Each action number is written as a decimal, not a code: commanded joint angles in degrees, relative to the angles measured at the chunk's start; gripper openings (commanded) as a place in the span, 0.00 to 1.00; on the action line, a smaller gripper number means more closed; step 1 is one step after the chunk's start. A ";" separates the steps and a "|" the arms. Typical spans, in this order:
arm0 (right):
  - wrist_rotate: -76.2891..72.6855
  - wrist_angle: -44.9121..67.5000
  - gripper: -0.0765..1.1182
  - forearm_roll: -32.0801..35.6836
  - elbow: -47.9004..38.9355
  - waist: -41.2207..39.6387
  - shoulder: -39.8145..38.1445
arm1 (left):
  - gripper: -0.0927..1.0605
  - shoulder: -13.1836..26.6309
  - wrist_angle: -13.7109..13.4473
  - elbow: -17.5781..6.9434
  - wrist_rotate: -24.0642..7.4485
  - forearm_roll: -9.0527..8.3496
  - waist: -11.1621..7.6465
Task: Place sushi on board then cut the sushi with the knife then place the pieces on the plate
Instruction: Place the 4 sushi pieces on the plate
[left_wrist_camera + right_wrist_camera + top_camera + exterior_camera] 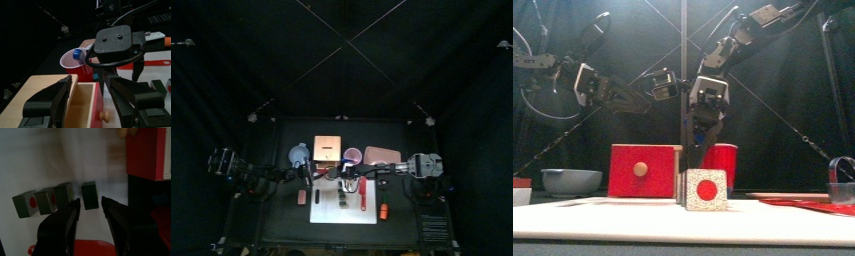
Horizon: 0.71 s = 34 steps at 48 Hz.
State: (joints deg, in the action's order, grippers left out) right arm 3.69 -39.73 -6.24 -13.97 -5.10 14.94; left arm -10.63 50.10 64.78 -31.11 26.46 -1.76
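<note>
i see the sushi (43, 202) lying on the white board (358, 215), which sits at the middle of the tabletop (278, 215), toward its front edge. in the right wrist view it is a row of four dark blocks: three pressed together, and a fourth piece (90, 194) standing just apart from them. the front view shows the end block face on, with a red centre. my right gripper (90, 201) hangs over the board, its jaws a little apart on either side of that separate piece, with nothing between them that i can make out. a red shape lies under them at the near edge of that view; i cannot tell what it is. my left gripper (90, 80) is above the wooden box (643, 172), jaws spread wide and empty. the box stands behind the board, toward the back edge, its red drawer front facing the front edge. the red cup (723, 160) is just beside the box on the right, with a blue-capped tube (78, 52) in it. the pink tray (381, 155) lies further right, and the grey bowl (571, 181) sits left of the box.
</note>
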 commanded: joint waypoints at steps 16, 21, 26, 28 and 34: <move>-0.70 1.05 0.70 0.18 1.41 -0.09 1.14 | 0.85 -0.97 0.62 2.72 0.09 4.57 0.53; -1.05 1.32 0.69 0.00 1.58 -0.18 1.32 | 0.85 -1.14 0.62 2.81 0.00 4.66 0.53; -1.23 1.32 0.68 -0.26 1.41 -0.26 1.23 | 0.85 -1.14 0.62 2.72 0.00 4.75 0.53; -1.32 1.14 0.67 -0.26 1.41 -0.26 1.14 | 0.85 -1.14 0.62 2.81 0.00 4.75 0.53; -1.58 1.23 0.63 -0.35 0.88 -0.26 0.79 | 0.85 -1.23 0.62 2.81 0.00 4.75 0.53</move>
State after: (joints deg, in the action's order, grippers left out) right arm 2.20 -38.67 -6.33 -13.80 -5.01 17.49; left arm -11.25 50.10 68.20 -31.03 31.20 -1.41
